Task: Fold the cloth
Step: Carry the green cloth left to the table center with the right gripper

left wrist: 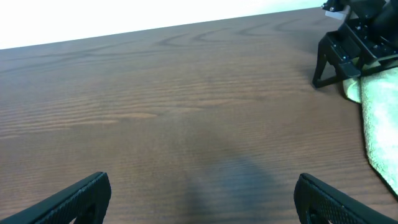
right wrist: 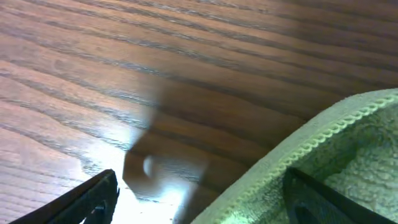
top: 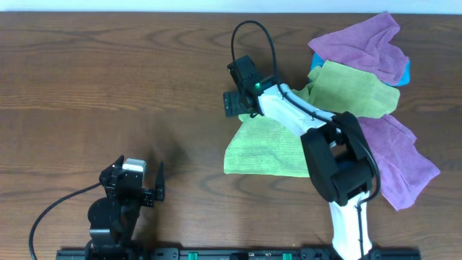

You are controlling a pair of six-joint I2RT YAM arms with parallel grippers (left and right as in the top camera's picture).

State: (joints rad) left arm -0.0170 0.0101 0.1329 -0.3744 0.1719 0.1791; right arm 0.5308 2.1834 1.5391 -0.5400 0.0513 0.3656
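Overhead view: right gripper, fingers spread, sits at the corner of the cloth, which lies behind it toward its base; the open left gripper is well apart.

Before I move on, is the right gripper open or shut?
Open. The right gripper has its fingers wide apart over the cloth edge, clamping nothing.

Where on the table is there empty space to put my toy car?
The whole left half of the table is bare wood, from the far edge down to the left pincer and across to the lime-green cloth. The right side is crowded: purple cloths, a duller green cloth and the right arm cover it.
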